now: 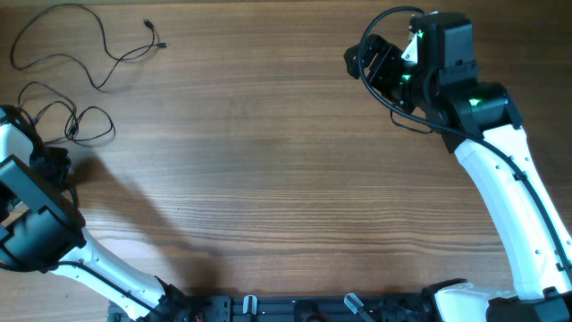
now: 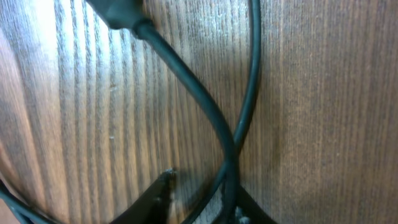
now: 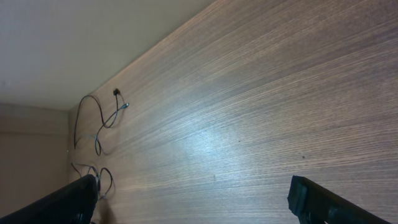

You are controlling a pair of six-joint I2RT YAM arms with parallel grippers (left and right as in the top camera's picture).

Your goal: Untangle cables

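The thin black cables lie at the far left of the table. One long loose cord (image 1: 105, 79) runs to small plugs (image 1: 148, 25). A bunch of loops (image 1: 89, 125) lies below it. My left gripper (image 1: 54, 154) is down at the table beside those loops. In the left wrist view, two cords (image 2: 205, 106) cross and run down between its fingertips (image 2: 202, 199), against the right finger, with a gap to the left finger. A plug end (image 2: 118, 12) shows at the top. My right gripper (image 1: 365, 61) is wide open and empty (image 3: 193, 199), far right. The cables (image 3: 99, 118) show far away in the right wrist view.
The wooden table (image 1: 286, 179) spreads between the two arms. The right arm's own thick black cable (image 1: 402, 116) hangs beside its wrist. The table's far edge (image 3: 155, 43) meets a pale wall in the right wrist view.
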